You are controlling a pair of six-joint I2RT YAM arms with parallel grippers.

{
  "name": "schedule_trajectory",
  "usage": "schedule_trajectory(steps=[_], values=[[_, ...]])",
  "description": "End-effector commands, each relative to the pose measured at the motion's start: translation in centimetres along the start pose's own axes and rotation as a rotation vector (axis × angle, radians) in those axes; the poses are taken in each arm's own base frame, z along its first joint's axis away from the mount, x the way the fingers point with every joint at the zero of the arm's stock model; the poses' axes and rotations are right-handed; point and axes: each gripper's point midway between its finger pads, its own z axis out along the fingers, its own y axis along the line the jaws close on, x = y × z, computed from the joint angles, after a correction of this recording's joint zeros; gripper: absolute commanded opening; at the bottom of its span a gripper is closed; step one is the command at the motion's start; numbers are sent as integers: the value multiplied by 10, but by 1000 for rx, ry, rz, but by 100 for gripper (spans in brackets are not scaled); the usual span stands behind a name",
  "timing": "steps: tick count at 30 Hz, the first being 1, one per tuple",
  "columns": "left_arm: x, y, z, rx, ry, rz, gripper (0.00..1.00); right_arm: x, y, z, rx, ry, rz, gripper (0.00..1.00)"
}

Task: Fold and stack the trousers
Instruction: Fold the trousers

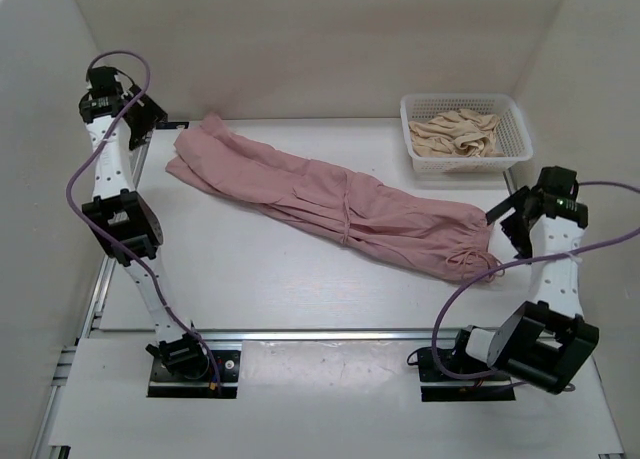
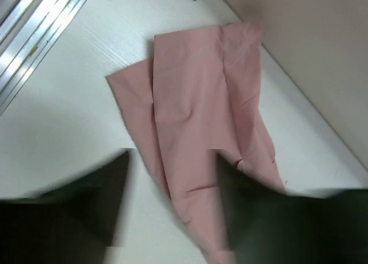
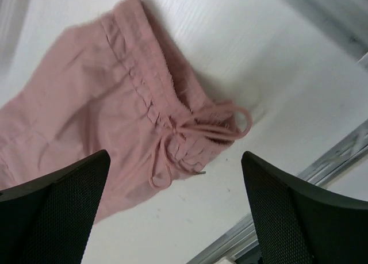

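Note:
The dusty-pink trousers [image 1: 330, 199] lie flat and stretched out diagonally on the white table, from the far left to the near right. My left gripper [image 1: 152, 119] hovers at the far-left leg ends [image 2: 195, 97]. Its blurred fingers [image 2: 112, 189] stand apart, with the fabric lying on the table below the left gripper [image 2: 171, 157]. My right gripper [image 1: 506, 219] hangs over the gathered waist end. In the right wrist view the right gripper [image 3: 175, 157] is wide open above the looped drawstring cord [image 3: 172, 137], holding nothing.
A white mesh basket [image 1: 460, 98] with beige cloth [image 1: 458, 134] stands at the far right. White walls close the back and both sides. A metal rail [image 1: 300, 333] runs along the table's near edge.

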Motion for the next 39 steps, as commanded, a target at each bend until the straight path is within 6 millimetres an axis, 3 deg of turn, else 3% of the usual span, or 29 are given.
schedule_trajectory(steps=[1,3,4,7,13,17,22,24,27,28,30,31,33,34,35,36,38,39], values=[[39,3,25,9,121,22,100,60,-3,7,-97,212,34,100],[58,0,40,25,195,33,100,75,-3,11,-131,267,88,100],[74,4,58,8,242,45,100,85,-3,11,-147,297,91,100],[91,-4,75,-15,263,101,100,108,-2,19,-195,374,163,100],[118,-2,99,-100,286,174,100,111,-3,25,-205,376,181,100],[133,1,116,-113,318,170,100,101,5,49,-213,352,196,100],[145,8,126,-136,346,140,100,101,9,76,-197,388,228,98],[149,8,129,-131,360,137,72,103,9,83,-187,402,230,91],[157,13,127,-144,383,137,11,103,7,88,-178,396,229,82],[159,15,128,-149,390,137,10,103,6,91,-171,391,228,70],[150,11,119,-144,363,139,10,98,6,94,-165,375,225,55],[145,8,115,-138,352,140,10,93,8,93,-174,363,214,37],[133,4,106,-141,318,143,10,82,12,93,-178,341,210,23],[123,-2,96,-125,292,143,10,69,19,91,-191,321,208,9],[113,0,91,-132,270,127,10,62,21,88,-187,308,207,4],[97,-11,78,-107,228,127,10,54,25,87,-193,299,206,0],[77,-20,62,-69,183,103,10,19,39,72,-225,226,189,0],[55,-22,51,-34,145,70,10,7,43,69,-227,204,187,0]])
